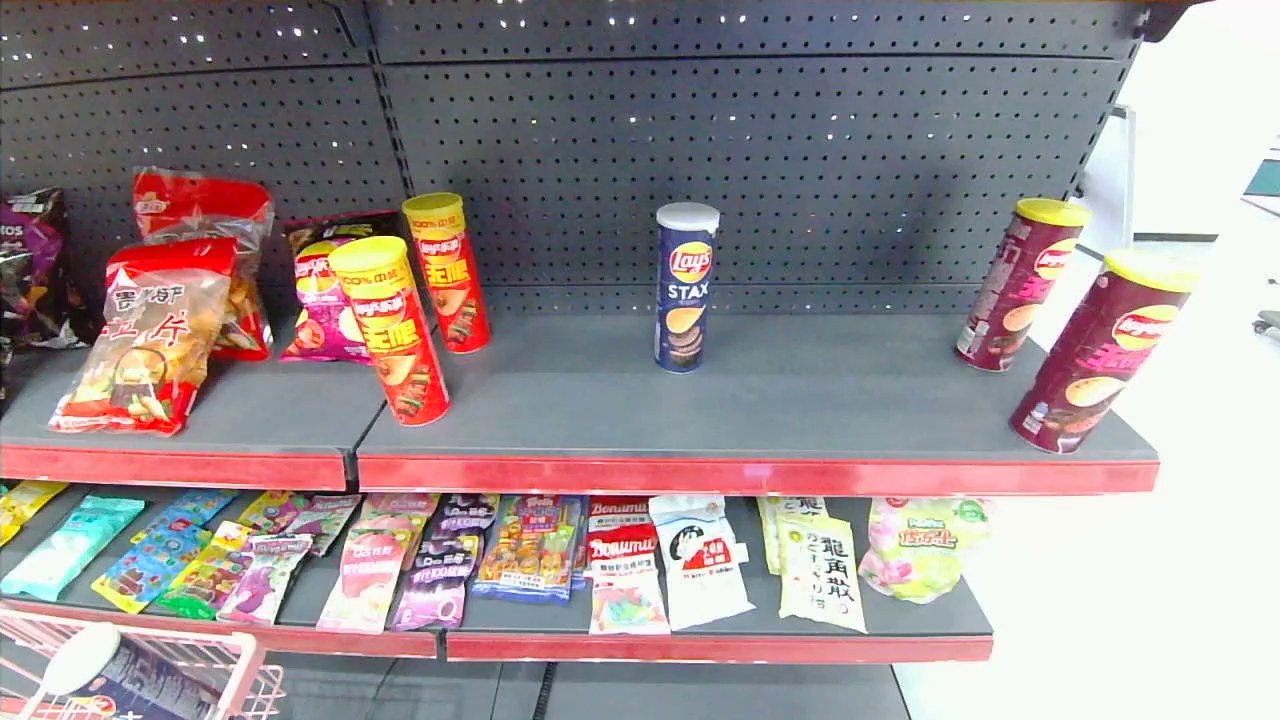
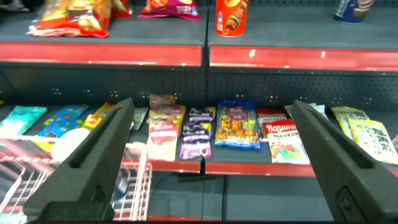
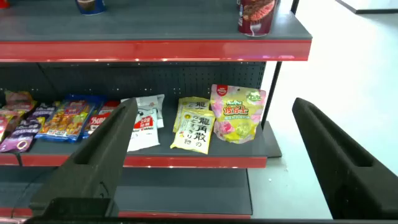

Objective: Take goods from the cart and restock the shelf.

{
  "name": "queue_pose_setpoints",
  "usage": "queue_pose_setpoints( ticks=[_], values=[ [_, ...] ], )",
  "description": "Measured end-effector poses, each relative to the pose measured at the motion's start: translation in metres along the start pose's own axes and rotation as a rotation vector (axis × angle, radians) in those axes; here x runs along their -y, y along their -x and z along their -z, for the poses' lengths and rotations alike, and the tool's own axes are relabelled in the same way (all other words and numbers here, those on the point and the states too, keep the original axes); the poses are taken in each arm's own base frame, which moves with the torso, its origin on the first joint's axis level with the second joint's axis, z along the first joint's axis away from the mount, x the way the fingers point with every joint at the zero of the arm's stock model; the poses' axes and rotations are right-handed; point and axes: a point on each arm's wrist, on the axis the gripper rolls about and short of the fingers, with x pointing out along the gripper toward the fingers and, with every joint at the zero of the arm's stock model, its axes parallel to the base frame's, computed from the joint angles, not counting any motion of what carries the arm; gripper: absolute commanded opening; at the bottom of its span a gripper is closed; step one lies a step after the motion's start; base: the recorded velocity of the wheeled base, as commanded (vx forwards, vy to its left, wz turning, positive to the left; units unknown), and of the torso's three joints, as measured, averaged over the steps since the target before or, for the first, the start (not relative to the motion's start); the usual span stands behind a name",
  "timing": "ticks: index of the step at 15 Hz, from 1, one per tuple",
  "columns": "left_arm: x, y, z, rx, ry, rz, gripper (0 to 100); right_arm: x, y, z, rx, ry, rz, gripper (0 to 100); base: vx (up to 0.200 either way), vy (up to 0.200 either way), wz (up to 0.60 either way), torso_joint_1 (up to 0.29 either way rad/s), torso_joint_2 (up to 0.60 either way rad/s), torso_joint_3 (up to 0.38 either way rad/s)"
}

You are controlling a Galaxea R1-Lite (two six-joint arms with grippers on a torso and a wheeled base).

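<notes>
A pink wire cart stands at the lower left with a dark chip can lying in it. On the upper shelf a blue chip can stands alone in the middle. Two red cans stand to its left and two maroon cans at the right end. My left gripper hangs open and empty in front of the lower shelf, with the cart just below its one side. My right gripper is also open and empty, facing the lower shelf's right end below a maroon can.
Snack bags fill the upper shelf's left part. The lower shelf holds a row of flat candy packs. Bare shelf lies on both sides of the blue can. The shelf ends at the right onto open white floor.
</notes>
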Motion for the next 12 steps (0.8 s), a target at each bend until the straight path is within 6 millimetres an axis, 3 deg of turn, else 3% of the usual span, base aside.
queue_pose_setpoints(
  ticks=[12],
  values=[
    [0.0,0.0,0.0,0.0,0.0,0.0,100,0.0,0.0,-0.0002,0.001,-0.001,0.0,100,0.0,0.0,0.6,0.002,0.0,0.002]
  ],
)
